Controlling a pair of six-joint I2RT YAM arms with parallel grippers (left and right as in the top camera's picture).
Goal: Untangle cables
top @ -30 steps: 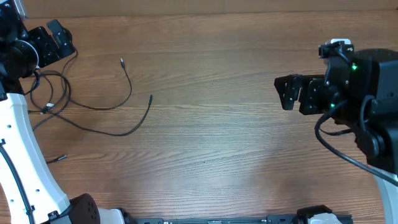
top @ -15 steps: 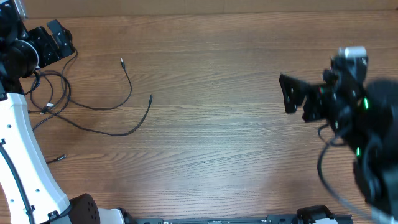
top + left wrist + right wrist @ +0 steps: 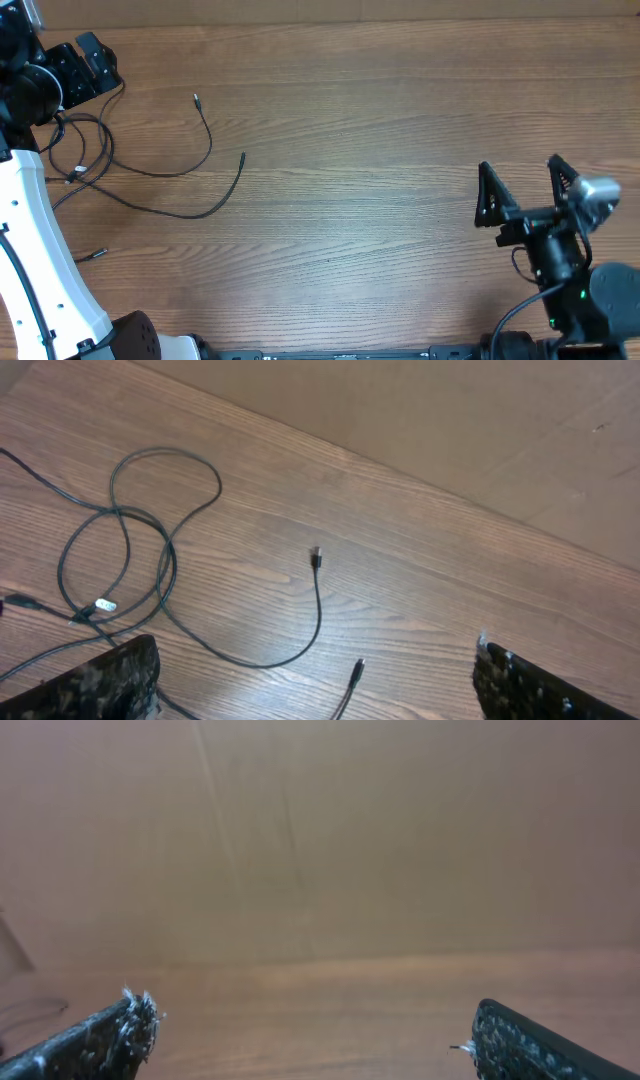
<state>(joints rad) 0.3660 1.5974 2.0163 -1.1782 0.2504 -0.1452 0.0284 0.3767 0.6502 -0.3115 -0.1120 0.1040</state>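
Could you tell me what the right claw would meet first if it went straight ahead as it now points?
Nothing nearby: the right claw points, open, across bare table; beyond it the wrist view shows only a tan wall, distance unclear.

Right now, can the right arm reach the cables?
Probably not. The right gripper sits open at the far right of the table, the cables at its far left, with only bare wood between.

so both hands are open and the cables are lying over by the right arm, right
No, one thing is off: the cables lie by the left arm, not the right, as the overhead view shows. The left hand and right hand are both open, as you said.
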